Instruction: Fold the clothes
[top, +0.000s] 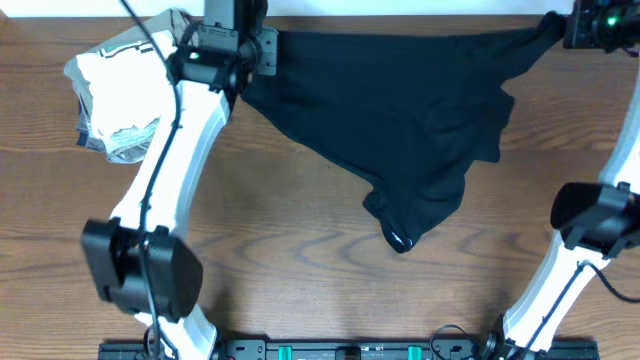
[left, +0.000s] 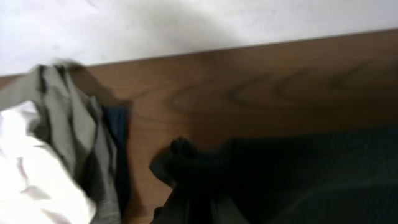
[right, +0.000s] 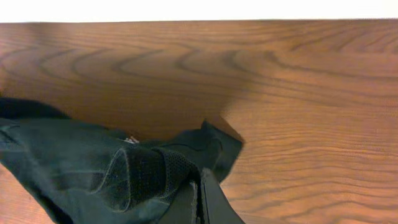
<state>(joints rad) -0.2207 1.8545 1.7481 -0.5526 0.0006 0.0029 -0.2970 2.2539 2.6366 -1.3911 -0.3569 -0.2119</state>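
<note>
- The black garment (top: 400, 120) is held up above the far half of the table (top: 320, 290). Its far edge is pulled into a nearly straight line between the two arms, and the rest sags to a rumpled point near the middle of the table.
- The left gripper (top: 255, 55) is at the garment's far left corner. The left wrist view shows cloth bunched up right at the fingers, so the jaws look closed on that corner, though the fingers themselves are hard to make out.
- The right gripper (right: 200, 193) has its jaws together, pinching the far right corner, with the cloth gathered in a wad around them.
- Progress: I judge this an early stage. The garment is held out by two corners but no fold is visible, and the lower part is wrinkled, so flattening and all the folds remain.
- Edges: both held corners sit close to the table's far edge, which leaves little room to move farther out.
- A stack of folded clothes (top: 120, 95) lies just left of the left gripper, so a sweep to the left risks disturbing it.
- The near half of the table is bare wood, which makes it the safest place to lay and fold the garment.
</note>
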